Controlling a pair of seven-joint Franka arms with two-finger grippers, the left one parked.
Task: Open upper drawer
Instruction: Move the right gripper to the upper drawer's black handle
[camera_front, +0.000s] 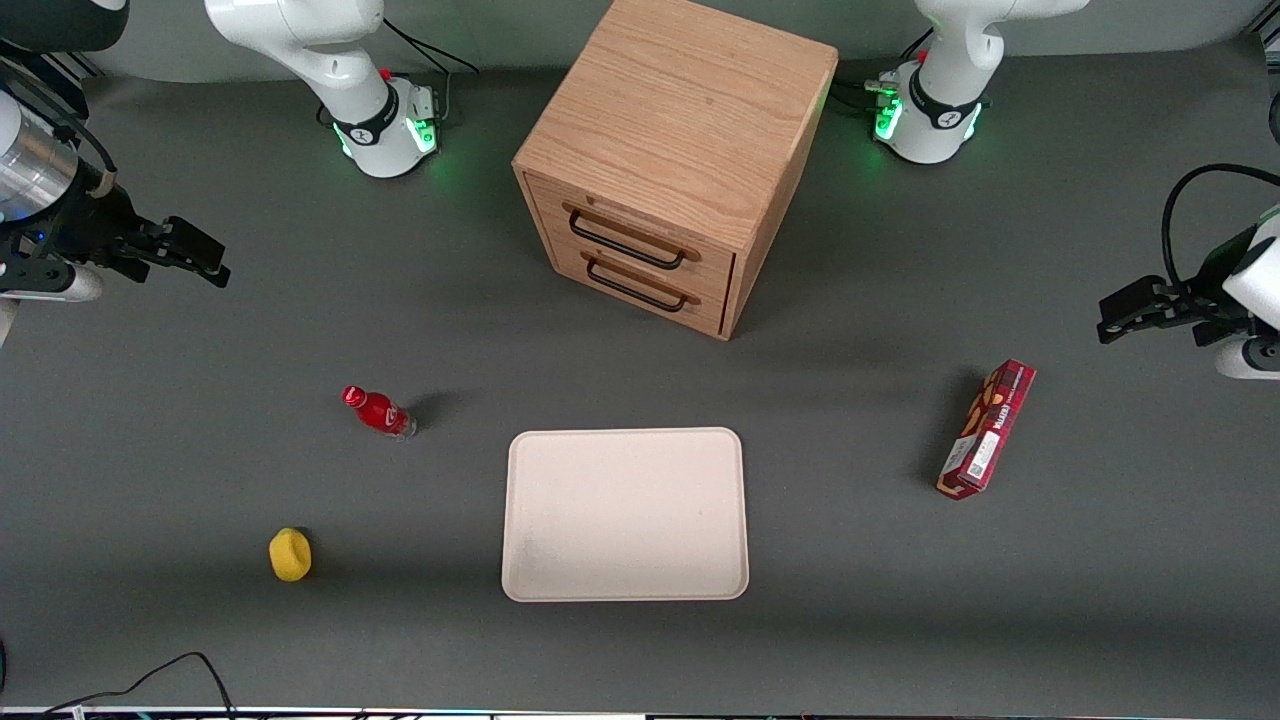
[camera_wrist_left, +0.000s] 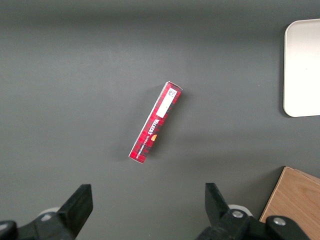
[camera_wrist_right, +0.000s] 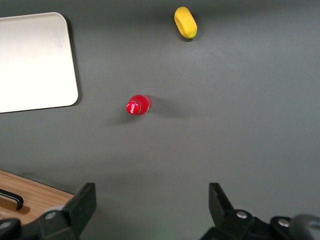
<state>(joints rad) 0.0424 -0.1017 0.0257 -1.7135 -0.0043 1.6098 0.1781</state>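
Two drawers shut, upper drawer (camera_front: 628, 236) untouched; gripper (camera_front: 195, 258) hovers well apart, jaws wide, arm cut off.

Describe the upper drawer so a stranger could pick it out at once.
Find the oak cabinet farther from the camera than the cream tray. Its front holds two stacked drawers; the upper drawer sits directly under the top panel, above its black-handled twin. The open gripper hovers well aside.

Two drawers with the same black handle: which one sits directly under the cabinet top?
The upper drawer, its handle just under the cabinet top; the lower drawer sits beneath. The open gripper hangs toward the working arm's end.
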